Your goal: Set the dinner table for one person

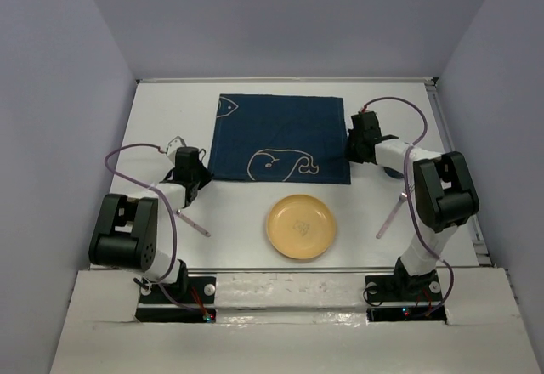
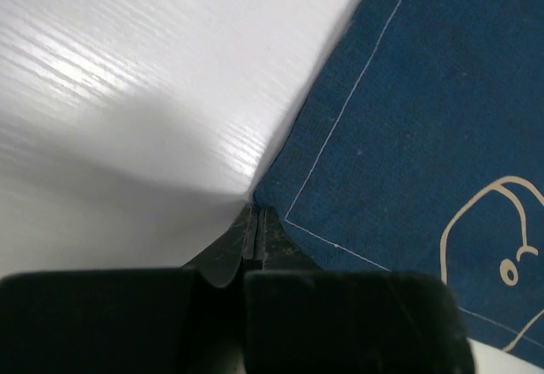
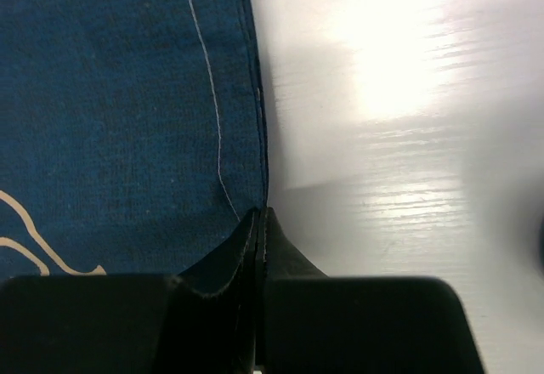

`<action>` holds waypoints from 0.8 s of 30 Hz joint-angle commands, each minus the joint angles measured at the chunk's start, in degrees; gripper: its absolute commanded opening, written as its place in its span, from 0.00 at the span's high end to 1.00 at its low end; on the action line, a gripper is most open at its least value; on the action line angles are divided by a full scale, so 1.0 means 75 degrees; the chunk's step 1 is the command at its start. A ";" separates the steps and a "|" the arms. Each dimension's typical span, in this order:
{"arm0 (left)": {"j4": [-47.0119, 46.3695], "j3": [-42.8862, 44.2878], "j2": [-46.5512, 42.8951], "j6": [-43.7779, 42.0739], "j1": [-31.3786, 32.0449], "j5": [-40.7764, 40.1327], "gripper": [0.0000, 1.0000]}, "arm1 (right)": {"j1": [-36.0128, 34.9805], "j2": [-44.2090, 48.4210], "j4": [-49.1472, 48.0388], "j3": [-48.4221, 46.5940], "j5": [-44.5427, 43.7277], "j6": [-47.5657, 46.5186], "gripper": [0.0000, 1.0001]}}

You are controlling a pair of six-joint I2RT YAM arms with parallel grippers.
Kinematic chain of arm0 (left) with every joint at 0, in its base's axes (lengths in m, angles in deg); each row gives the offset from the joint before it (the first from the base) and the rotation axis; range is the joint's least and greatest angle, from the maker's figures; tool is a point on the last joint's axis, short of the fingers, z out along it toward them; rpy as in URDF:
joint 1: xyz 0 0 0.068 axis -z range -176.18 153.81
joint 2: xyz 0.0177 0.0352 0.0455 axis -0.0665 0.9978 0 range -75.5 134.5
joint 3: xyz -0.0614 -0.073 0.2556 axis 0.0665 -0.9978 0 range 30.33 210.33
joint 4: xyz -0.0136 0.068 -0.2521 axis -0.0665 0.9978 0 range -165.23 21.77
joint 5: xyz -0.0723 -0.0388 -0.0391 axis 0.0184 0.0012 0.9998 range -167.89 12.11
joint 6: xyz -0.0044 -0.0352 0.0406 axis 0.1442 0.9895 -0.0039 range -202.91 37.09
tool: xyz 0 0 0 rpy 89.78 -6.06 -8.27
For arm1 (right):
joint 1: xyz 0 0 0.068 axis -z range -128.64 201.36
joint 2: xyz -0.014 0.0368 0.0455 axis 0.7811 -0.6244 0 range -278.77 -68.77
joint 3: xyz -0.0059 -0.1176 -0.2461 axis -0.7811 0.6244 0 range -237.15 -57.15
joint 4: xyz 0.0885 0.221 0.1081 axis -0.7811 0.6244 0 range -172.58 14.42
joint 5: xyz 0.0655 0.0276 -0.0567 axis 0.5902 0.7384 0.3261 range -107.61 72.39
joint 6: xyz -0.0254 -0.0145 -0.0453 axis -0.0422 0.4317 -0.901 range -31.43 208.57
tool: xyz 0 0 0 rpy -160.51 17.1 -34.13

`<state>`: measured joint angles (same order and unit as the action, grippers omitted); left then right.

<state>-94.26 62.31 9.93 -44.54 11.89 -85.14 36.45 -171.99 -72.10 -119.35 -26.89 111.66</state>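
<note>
Left gripper jaws together, pinched on the near-left corner of the blue whale mat. Right gripper jaws together too, clamped on the mat's right edge close to its near-right corner. Dinner table lies under the mat, white top showing on every side of it. Yellow plate just off the mat's near edge, not touching. Thin utensil near-left of the mat, second utensil near-right, both apart from it

The left pincer and right pincer sit at opposite sides of the blue whale mat, yellow plate nearby.
</note>
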 commanded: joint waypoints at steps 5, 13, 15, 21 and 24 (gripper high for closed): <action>0.0029 -0.1005 -0.1334 -0.0100 0.0036 -0.0053 1.00 | 0.0126 0.0872 -0.0050 0.0557 -0.0101 0.0061 1.00; -0.0088 -0.1312 -0.1652 0.0017 0.0154 0.0438 1.00 | 0.0126 0.1212 -0.0015 0.1062 0.0077 0.0214 1.00; -0.0088 -0.1405 -0.1792 0.0040 0.0165 0.0497 1.00 | 0.0126 0.1305 -0.0026 0.1179 0.0088 0.0237 1.00; -0.0088 -0.1733 -0.2436 0.0087 0.0165 0.0568 0.65 | 0.0126 0.1539 -0.0073 0.1414 0.0101 0.0331 0.63; -0.0077 -0.1920 -0.3020 0.0169 0.0177 0.0602 0.42 | 0.0126 0.1879 -0.0085 0.1390 0.0449 0.0284 0.46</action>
<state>-94.24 49.70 -7.29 -43.66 13.09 -81.10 37.08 -162.48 -71.19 -108.64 -25.22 113.85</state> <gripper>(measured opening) 0.448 0.454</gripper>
